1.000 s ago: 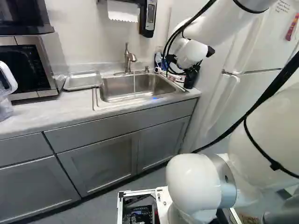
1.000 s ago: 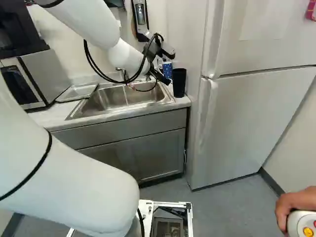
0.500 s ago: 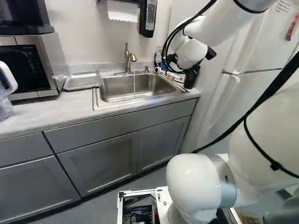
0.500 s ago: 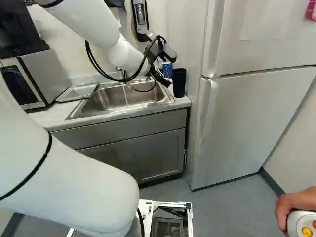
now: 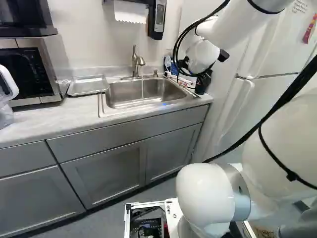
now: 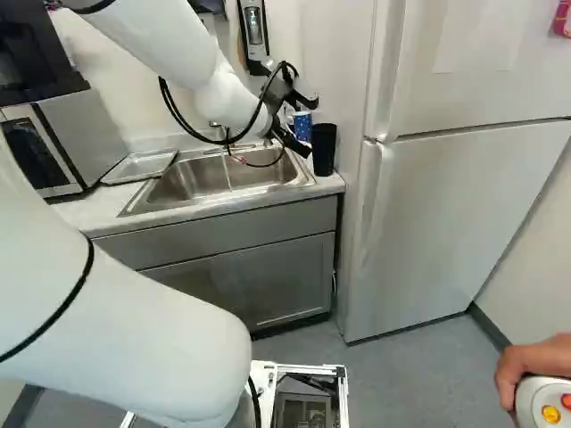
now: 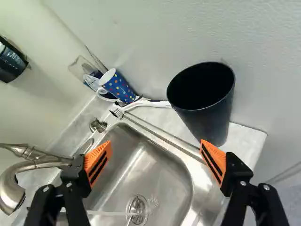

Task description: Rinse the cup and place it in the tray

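Black cup (image 7: 211,125), upright beside the sink (image 7: 162,176); end effector (image 7: 155,144) open

Item: my end effector, fingers wide apart, nothing between them; probably spread to take a cup by its sides.
Item: black cup, on the tabletop (image 5: 49,116) at the sink's right, mouth up; contents, if any, not visible. Likely the task's cup, though I cannot be sure.
Item: blue spotted mug (image 7: 117,88), at the sink's far right corner, handle outward; a second candidate.
Item: white-handled brush (image 7: 155,104), lying between the two, presumably kept there for washing up.
Item: sink, holding a drain (image 7: 137,209); water (image 5: 142,90) runs in from the faucet (image 5: 136,63), presumably for the rinse.
Item: metal tray (image 5: 87,86), left of the sink beside the microwave (image 5: 34,69), no cup in it; handy for setting down.
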